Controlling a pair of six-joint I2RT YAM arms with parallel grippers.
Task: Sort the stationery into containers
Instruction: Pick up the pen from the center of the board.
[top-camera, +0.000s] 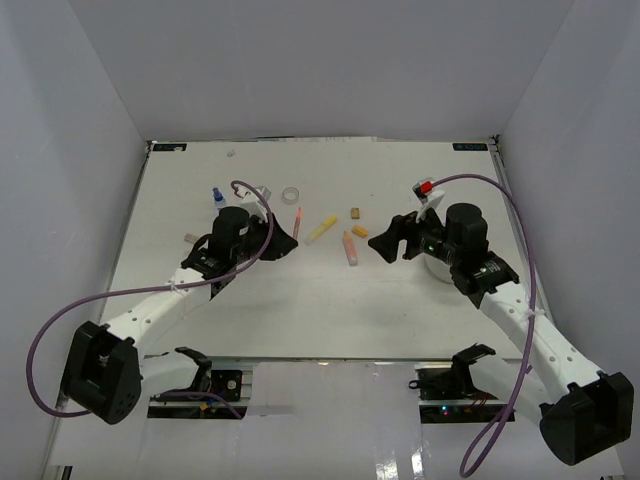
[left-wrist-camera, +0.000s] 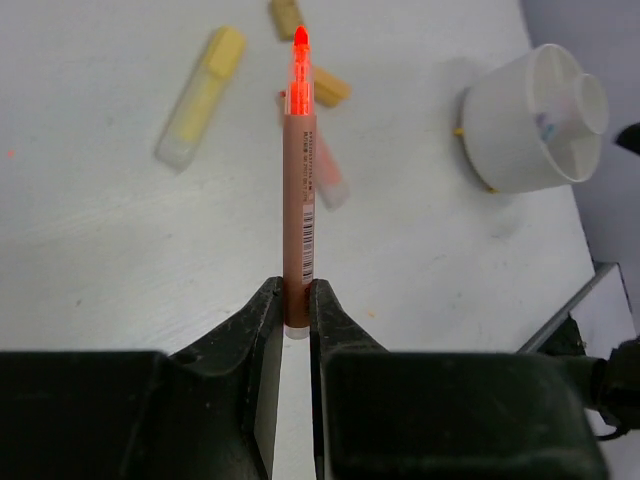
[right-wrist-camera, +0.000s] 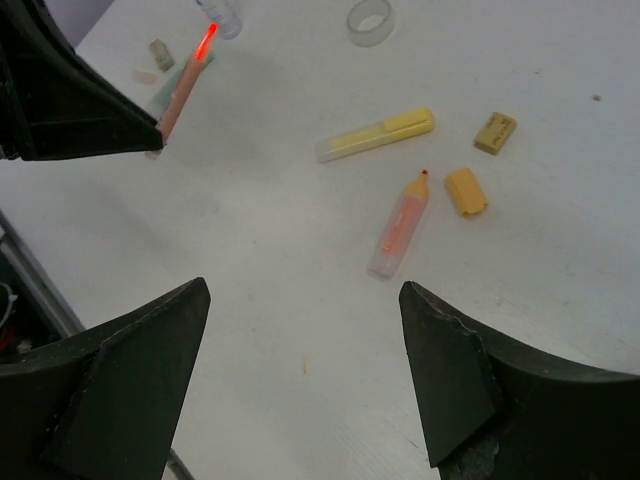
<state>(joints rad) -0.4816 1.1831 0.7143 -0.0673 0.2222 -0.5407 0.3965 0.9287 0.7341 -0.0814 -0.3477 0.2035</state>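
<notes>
L gripper (left-wrist-camera: 297, 300) clamped on the tail end of the red-tipped marker (left-wrist-camera: 298, 180), body sticking straight out fwd, prob so R gripper can take it; white divided tub (left-wrist-camera: 500, 140) well apart on the right. R gripper (right-wrist-camera: 305, 288) wide open, empty, above the loose orange marker (right-wrist-camera: 398, 225), looks staged to take the held marker from L gripper.

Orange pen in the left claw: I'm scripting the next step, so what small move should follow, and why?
Probably carry it to the right claw to hand it over. The left claw is shut on the orange pen near one end, and the right claw is open and empty, with the pen not yet in it.
</notes>
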